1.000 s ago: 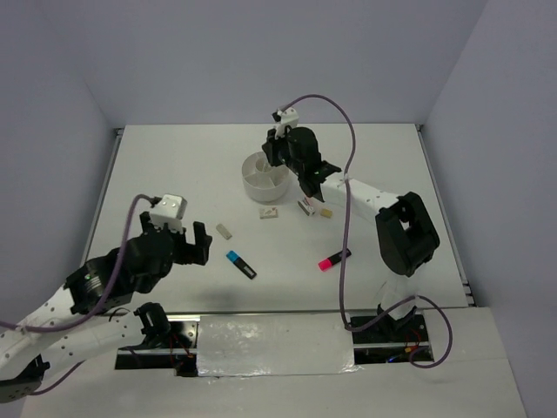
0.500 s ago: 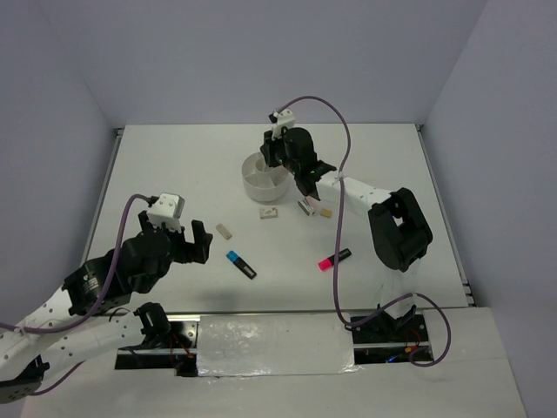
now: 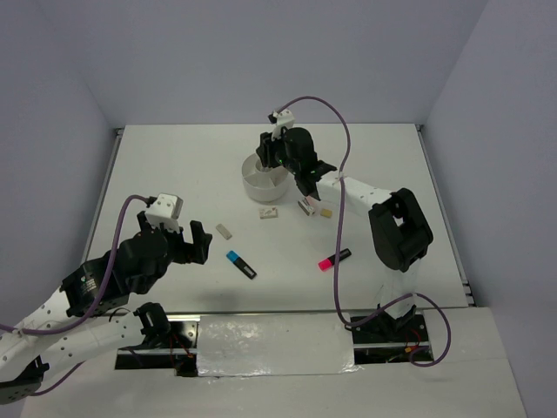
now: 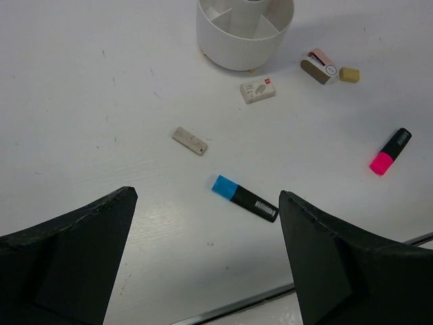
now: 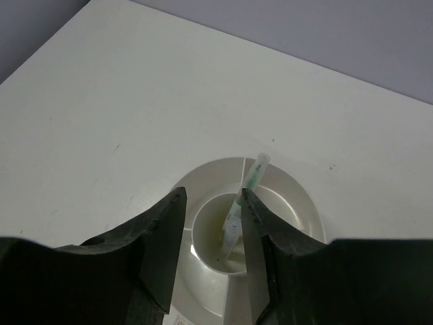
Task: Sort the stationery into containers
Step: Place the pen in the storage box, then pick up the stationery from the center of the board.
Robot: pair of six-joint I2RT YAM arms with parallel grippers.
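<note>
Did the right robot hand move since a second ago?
Yes. In the top view the right gripper has slid a little to the left, covering more of the white organiser cup, which stayed put.

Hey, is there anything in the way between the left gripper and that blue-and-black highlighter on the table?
Nothing visible does. The left gripper hangs open above bare table, and the blue-and-black highlighter lies alone. The nearest piece, a flat beige eraser, sits apart from it, just beyond and slightly to the left.
</note>
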